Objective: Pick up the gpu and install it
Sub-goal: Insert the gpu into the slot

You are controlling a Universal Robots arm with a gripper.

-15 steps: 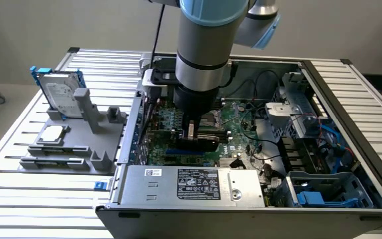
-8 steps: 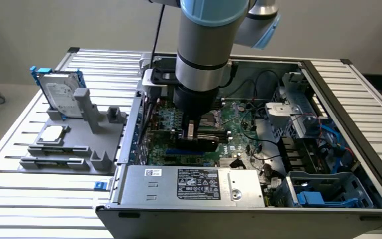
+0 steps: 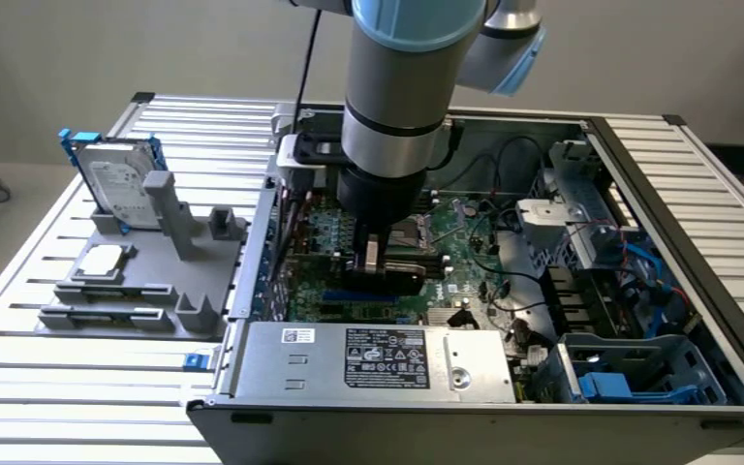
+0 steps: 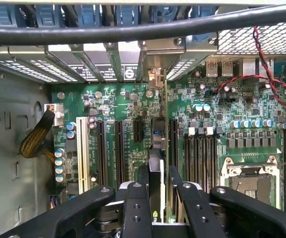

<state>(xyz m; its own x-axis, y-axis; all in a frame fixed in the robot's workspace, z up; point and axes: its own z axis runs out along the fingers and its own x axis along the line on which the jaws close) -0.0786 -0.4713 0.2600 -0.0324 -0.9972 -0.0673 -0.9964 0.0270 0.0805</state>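
My gripper (image 3: pixel 386 254) reaches down into the open computer case (image 3: pixel 682 174), shut on the gpu (image 3: pixel 401 279), a thin black card held on edge just above the green motherboard (image 3: pixel 469 228). In the wrist view the gpu (image 4: pixel 157 136) runs edge-on away from the gripper (image 4: pixel 157 173), its silver bracket end reaching the case's rear slot openings (image 4: pixel 155 77). The card stands over the motherboard (image 4: pixel 118 99) in line with a slot to one side of the long black expansion slots (image 4: pixel 119 148). I cannot tell whether its lower edge touches the slot.
A silver power supply (image 3: pixel 372 358) fills the case's near side. Outside the case, at the exterior view's left, a grey fixture (image 3: pixel 127 281) carries a hard drive in a blue frame (image 3: pixel 120 179). Red and black wires (image 4: pixel 261 74), a CPU socket (image 4: pixel 249 183) and a yellow braided cable (image 4: pixel 36 139) flank the card.
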